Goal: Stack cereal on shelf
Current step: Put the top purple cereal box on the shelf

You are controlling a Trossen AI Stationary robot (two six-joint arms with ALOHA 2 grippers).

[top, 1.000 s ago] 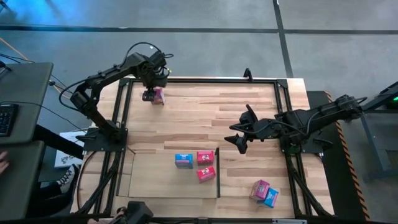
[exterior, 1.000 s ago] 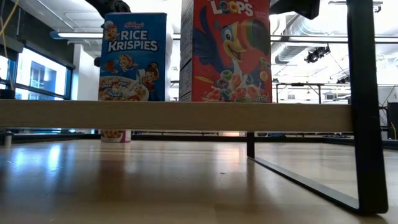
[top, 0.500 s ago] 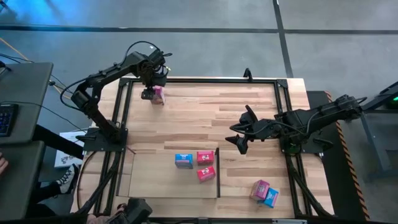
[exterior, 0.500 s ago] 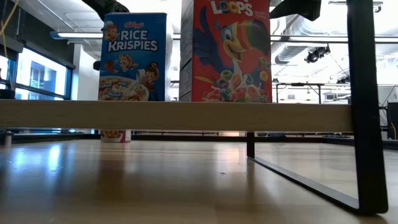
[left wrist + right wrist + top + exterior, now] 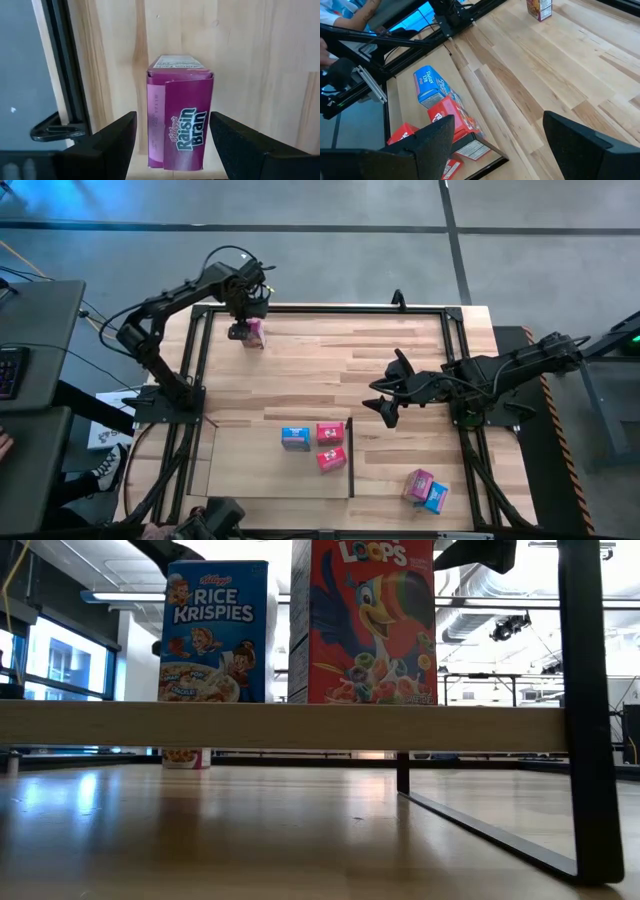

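On the near part of the surface (image 5: 400, 330) lie a pink box (image 5: 418, 483) and a blue one (image 5: 434, 497), touching, well to the right of the shelf (image 5: 240, 465). On the shelf stand a blue box (image 5: 295, 439) and two red boxes (image 5: 330, 433), (image 5: 331, 459), close together against its dark right wall; the low view shows the blue box (image 5: 214, 632) and a red one (image 5: 372, 622) upright above the shelf's wooden edge.

Past the shelf, over the middle of the surface, the right pincer (image 5: 385, 395) hangs with its fingers spread wide and nothing between them. All boxes lie well apart from it.

At the far left corner, the left pincer (image 5: 240, 331) is down over a magenta box (image 5: 179, 117). Its fingers (image 5: 107, 142) stand wide on either side of the box, with a gap showing on each side, so the box stands free on the surface between them, not gripped.
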